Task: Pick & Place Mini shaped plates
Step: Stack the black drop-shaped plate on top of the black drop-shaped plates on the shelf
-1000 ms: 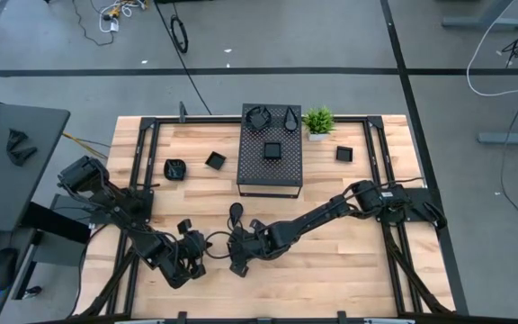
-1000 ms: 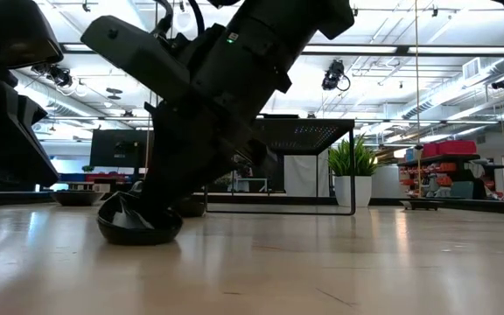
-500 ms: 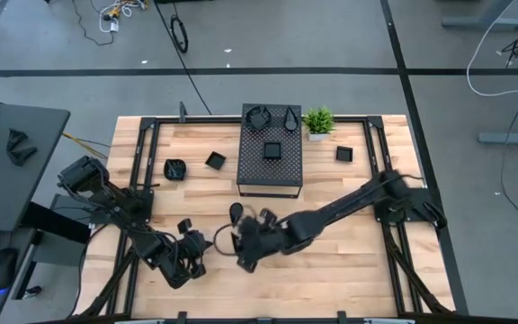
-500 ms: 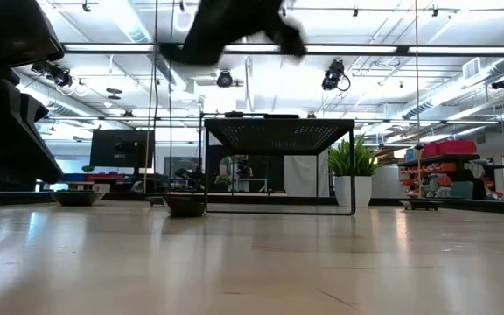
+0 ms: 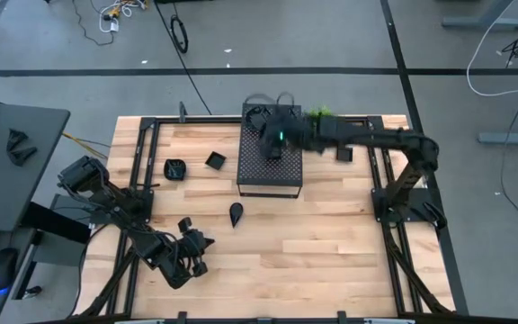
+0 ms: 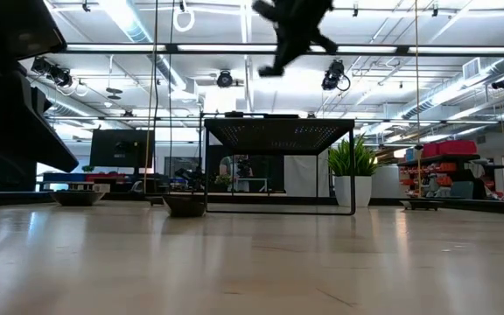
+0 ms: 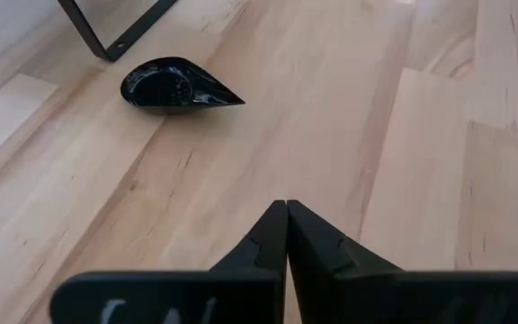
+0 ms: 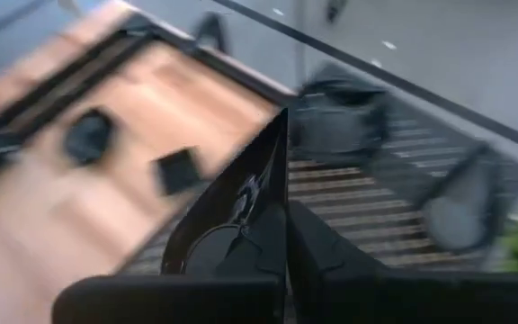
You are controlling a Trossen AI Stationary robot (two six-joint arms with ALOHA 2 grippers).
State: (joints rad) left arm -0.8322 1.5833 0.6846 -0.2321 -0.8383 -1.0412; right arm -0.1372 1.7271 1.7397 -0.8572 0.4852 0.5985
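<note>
Near the front-left edge of the surface (image 5: 331, 243), left gripper (image 7: 286, 236) hovering low with fingers pressed together, holding nothing. Just ahead of it, one teardrop plate (image 5: 236, 213) lying alone on the bare wood. Farther back, a rounded plate (image 5: 175, 168) and a square plate (image 5: 215, 161) resting left of the perforated box (image 5: 271, 173). Over the box's far end, right gripper (image 8: 281, 184) raised high, clamped on a thin black plate (image 8: 232, 211) whose shape is too blurred to tell. Another square plate (image 5: 272, 150) on the box top, partly covered by the arm; one more (image 5: 343, 154) to the right, cut off by it.
</note>
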